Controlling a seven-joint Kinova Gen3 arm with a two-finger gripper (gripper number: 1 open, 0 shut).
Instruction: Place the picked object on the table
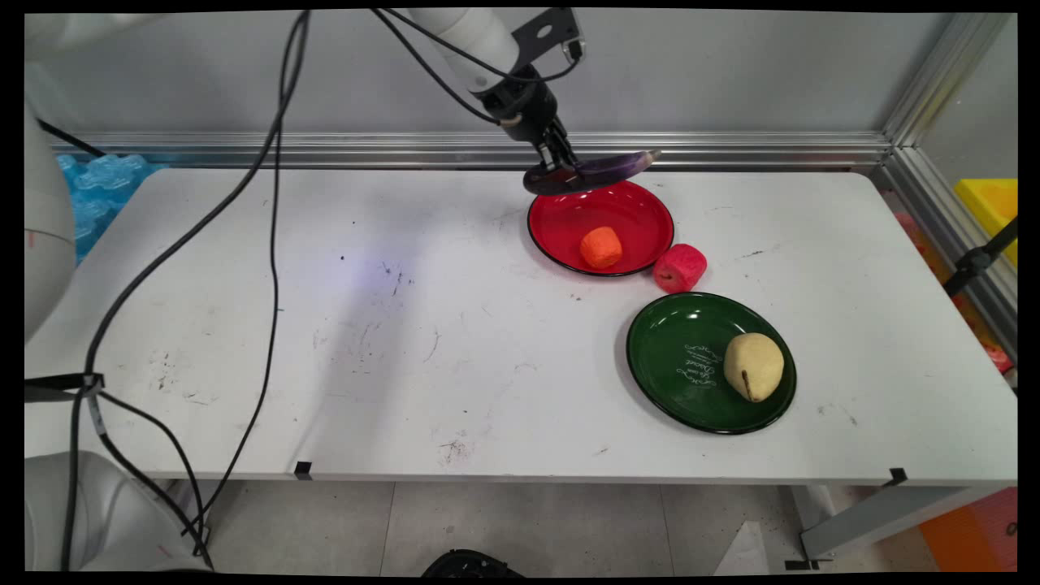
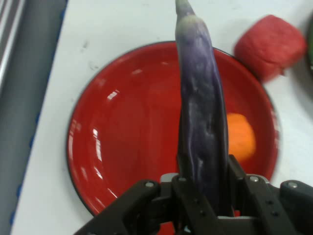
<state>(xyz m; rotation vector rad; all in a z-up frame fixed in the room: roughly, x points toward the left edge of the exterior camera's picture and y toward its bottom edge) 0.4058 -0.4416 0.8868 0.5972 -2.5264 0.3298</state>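
Note:
My gripper [image 1: 563, 166] [image 2: 203, 183] is shut on a long purple eggplant [image 1: 589, 171] [image 2: 200, 112], held level just above the far rim of the red plate [image 1: 569, 219] [image 2: 127, 142]. An orange ball-like fruit [image 1: 601, 247] [image 2: 242, 137] lies on that plate, near its front edge. A red fuzzy lump [image 1: 679, 267] [image 2: 269, 45] rests on the table right beside the red plate. In the hand view the eggplant runs from between my fingers up across the plate.
A green plate [image 1: 682, 366] stands at the front right with a pale yellow pear-like fruit [image 1: 754, 366] on it. Black cables [image 1: 272, 244] hang over the table's left part. An aluminium rail [image 1: 731, 150] runs along the back edge.

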